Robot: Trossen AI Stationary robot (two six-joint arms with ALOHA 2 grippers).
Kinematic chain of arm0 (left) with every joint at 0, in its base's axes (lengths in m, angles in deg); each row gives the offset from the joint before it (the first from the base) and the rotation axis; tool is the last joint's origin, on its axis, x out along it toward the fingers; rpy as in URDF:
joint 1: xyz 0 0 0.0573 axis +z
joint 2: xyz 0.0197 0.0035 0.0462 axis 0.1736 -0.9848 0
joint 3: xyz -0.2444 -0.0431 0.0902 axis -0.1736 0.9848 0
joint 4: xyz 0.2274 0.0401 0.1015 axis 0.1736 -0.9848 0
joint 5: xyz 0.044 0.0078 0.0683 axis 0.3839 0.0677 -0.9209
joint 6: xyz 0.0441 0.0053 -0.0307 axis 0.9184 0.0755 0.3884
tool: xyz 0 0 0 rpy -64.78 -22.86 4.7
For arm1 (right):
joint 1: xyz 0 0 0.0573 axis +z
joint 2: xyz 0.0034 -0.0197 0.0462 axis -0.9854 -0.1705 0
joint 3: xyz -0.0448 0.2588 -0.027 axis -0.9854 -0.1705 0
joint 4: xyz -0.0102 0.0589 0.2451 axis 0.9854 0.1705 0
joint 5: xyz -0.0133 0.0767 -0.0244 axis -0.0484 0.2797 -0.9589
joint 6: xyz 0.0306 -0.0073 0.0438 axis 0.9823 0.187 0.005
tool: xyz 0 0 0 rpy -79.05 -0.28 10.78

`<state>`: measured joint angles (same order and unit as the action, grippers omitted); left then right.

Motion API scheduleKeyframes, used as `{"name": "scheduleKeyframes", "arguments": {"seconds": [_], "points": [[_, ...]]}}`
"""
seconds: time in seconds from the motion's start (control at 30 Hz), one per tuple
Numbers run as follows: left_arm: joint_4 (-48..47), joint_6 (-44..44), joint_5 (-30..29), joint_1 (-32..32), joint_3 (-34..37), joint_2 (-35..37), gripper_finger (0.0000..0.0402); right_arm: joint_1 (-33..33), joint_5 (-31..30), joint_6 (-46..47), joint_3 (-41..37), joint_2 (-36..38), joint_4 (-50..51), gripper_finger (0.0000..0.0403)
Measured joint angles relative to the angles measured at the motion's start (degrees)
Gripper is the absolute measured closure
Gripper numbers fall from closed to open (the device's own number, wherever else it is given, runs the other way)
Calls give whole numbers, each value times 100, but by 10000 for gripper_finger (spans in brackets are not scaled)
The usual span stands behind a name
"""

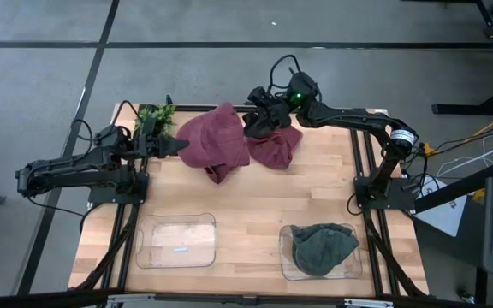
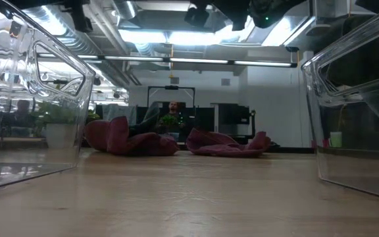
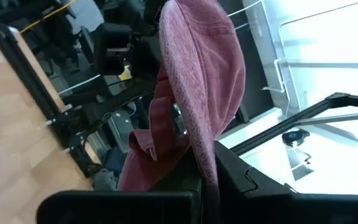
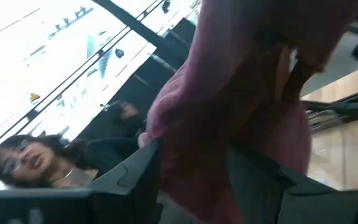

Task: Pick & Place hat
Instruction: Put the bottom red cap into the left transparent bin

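Note:
Two maroon heaps show over the far half of the table. One maroon hat (image 1: pixel 216 141) (image 2: pixel 130 138) is on the left and a second maroon piece (image 1: pixel 276 150) (image 2: pixel 229 143) is on the right. I cannot tell whether they are joined. My left gripper (image 1: pixel 181 147) (image 3: pixel 205 183) is shut on the left hat's left edge. My right gripper (image 1: pixel 264 120) (image 4: pixel 194 180) sits over the gap between the heaps, part open, with maroon cloth at its fingers. A green hat (image 1: pixel 323 248) lies in the right clear tray (image 1: pixel 286 272). My left gripper pinches a narrow fold of the left hat's edge (image 3: pixel 205 155) between its two fingers. It comes about level from the table's left side. The rest of the hat hangs in the air above the table. My right gripper has maroon cloth (image 4: pixel 197 149) at its two parted fingers (image 4: pixel 135 177), not yet gripped. It reaches in from the table's right side. Which part of the hat this is, the gripper hides. The other maroon cloth below it (image 2: pixel 229 143) rests on the table.
An empty clear tray (image 1: pixel 176 244) stands at the near left and its walls loom large in the low view (image 2: pixel 38 99). A small green plant (image 1: pixel 155 117) stands at the far left corner behind my left gripper. A person (image 4: pixel 23 158) is beyond the table's far edge.

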<state>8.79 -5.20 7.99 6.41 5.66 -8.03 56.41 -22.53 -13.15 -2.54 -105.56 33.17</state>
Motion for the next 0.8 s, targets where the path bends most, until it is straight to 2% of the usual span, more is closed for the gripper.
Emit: {"name": "scheduleKeyframes", "arguments": {"seconds": [0.33,0.63,0.8], "points": [[21,88,-424,0,0,0,389,200,252,482,0,0,-548,225],[31,93,-538,-67,0,-256,389,275,-370,498,0,0,-565,225],[80,148,-524,-133,0,-352,389,271,-406,481,0,0,-420,230]]}}
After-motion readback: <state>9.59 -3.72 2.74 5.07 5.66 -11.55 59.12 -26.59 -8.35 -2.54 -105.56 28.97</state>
